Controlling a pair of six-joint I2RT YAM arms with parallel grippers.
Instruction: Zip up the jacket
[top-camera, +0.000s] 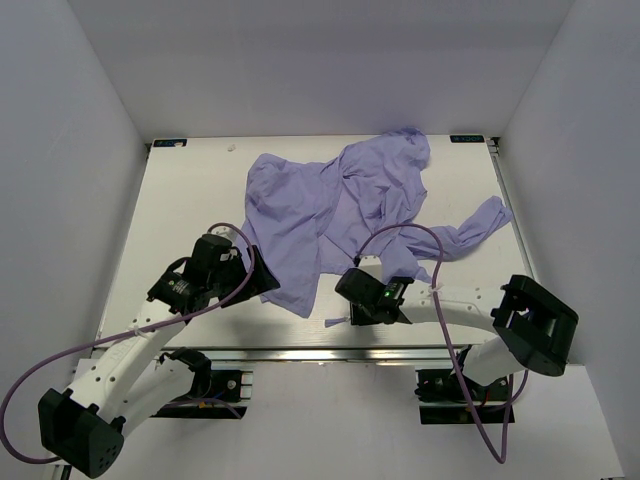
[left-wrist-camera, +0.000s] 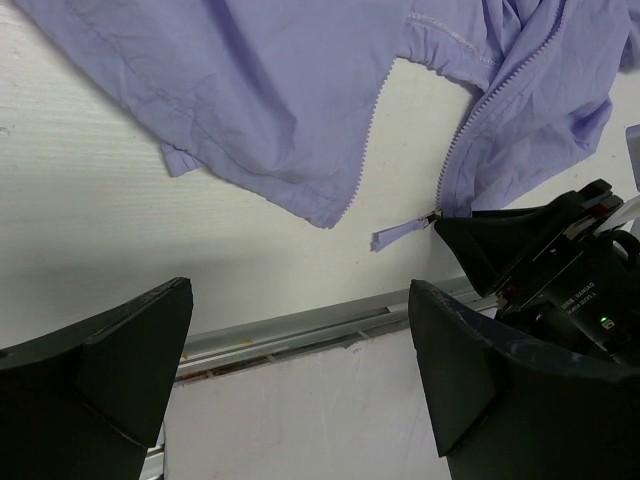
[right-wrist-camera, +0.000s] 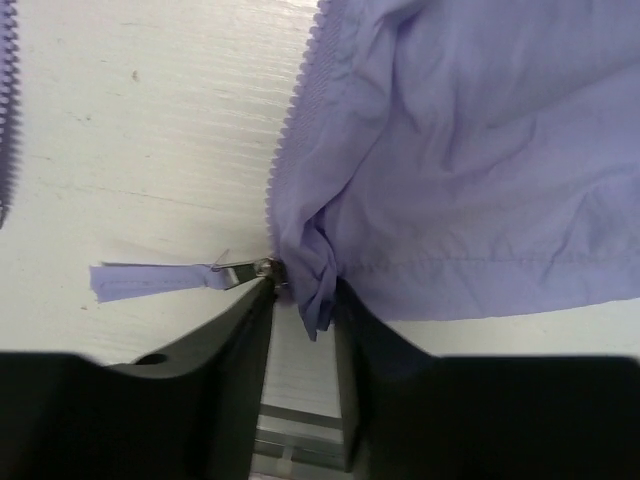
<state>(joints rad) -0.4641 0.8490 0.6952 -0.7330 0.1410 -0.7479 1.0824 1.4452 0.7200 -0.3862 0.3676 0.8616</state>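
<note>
**Right arm at the zipper's foot, left arm waiting wide**

Over on the left, the left gripper (top-camera: 258, 272) hangs well above the white table (top-camera: 180, 200), and its black fingers (left-wrist-camera: 120, 350) are spread as wide as they go, with nothing between them. Just ahead of it lies the near corner of the thin lavender-purple fabric jacket (top-camera: 340, 205), and that corner is apart from the fingers.

The jacket is spread rumpled across the middle and far part of the table. It lies open, with its two front edges parted and bare table between them.

Moving right along the near hem, the flat purple fabric pull tab (right-wrist-camera: 150, 280) lies stretched out on the table. It hangs off the small metal slider (right-wrist-camera: 263, 268) at the bottom of the purple zipper teeth (right-wrist-camera: 290, 130).

Right there is the right gripper (right-wrist-camera: 302, 295). Its black fingers (right-wrist-camera: 220, 340) stand narrow, with the bunched bottom corner of the right front panel poking down between them. The tip of one finger is up against the slider. I cannot tell whether the cloth is truly pinched or just sits in the gap.

Further right, one long sleeve (top-camera: 480, 225) trails out toward the table's right edge.
</note>
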